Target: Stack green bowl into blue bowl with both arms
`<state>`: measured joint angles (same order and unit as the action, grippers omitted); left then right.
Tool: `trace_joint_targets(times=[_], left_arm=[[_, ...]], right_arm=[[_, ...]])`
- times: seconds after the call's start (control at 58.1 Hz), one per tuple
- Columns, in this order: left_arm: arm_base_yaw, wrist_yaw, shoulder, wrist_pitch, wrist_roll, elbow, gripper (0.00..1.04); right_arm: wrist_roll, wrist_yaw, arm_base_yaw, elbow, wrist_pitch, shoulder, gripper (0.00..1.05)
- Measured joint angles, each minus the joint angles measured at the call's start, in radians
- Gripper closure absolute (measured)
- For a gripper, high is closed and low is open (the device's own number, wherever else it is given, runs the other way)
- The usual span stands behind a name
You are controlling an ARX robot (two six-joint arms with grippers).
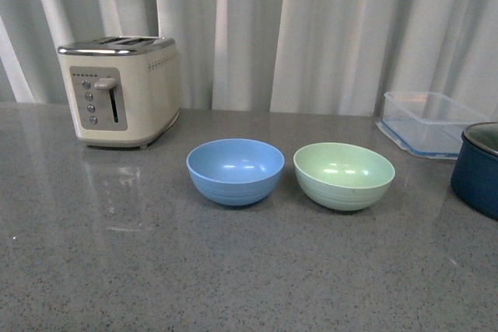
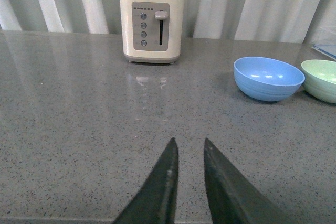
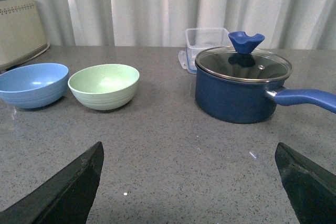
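The blue bowl (image 1: 235, 170) and the green bowl (image 1: 344, 175) stand upright side by side on the grey counter, a small gap between them, both empty. Neither arm shows in the front view. My left gripper (image 2: 189, 145) is partly open and empty over bare counter, well short of the blue bowl (image 2: 268, 78) and the green bowl (image 2: 321, 80). My right gripper (image 3: 189, 148) is open wide and empty, with the green bowl (image 3: 104, 85) and the blue bowl (image 3: 32, 84) ahead of it to one side.
A cream toaster (image 1: 120, 91) stands at the back left. A clear plastic container (image 1: 428, 122) stands at the back right. A dark navy pot (image 3: 241, 84) with a glass lid and a blue handle stands right of the green bowl.
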<state>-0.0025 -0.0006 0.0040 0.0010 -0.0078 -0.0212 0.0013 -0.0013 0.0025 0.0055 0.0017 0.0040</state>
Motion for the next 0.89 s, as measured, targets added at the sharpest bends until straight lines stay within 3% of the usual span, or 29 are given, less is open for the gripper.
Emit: trace_joint_targets(times=[0.138, 0.275, 0.413, 0.464, 0.585, 0.757, 0.894], left_arm=[[0.000, 0.000, 0.000, 0.000, 0.000, 0.000, 0.60], [0.000, 0.000, 0.000, 0.000, 0.000, 0.000, 0.27], [0.000, 0.000, 0.000, 0.000, 0.001, 0.000, 0.05], [0.000, 0.000, 0.000, 0.000, 0.003, 0.000, 0.06], [0.000, 0.001, 0.000, 0.000, 0.003, 0.000, 0.07], [0.000, 0.000, 0.000, 0.000, 0.003, 0.000, 0.07], [0.000, 0.000, 0.000, 0.000, 0.003, 0.000, 0.07]], right_arm=[[0.000, 0.000, 0.000, 0.000, 0.000, 0.000, 0.10], [0.000, 0.000, 0.000, 0.000, 0.000, 0.000, 0.10], [0.000, 0.000, 0.000, 0.000, 0.000, 0.000, 0.10], [-0.002, -0.011, -0.003, 0.000, -0.003, 0.002, 0.10], [-0.093, -0.245, -0.022, 0.084, -0.046, 0.165, 0.10], [-0.163, -0.225, 0.073, 0.332, 0.064, 0.533, 0.10], [-0.154, -0.195, 0.128, 0.572, 0.005, 0.845, 0.10]])
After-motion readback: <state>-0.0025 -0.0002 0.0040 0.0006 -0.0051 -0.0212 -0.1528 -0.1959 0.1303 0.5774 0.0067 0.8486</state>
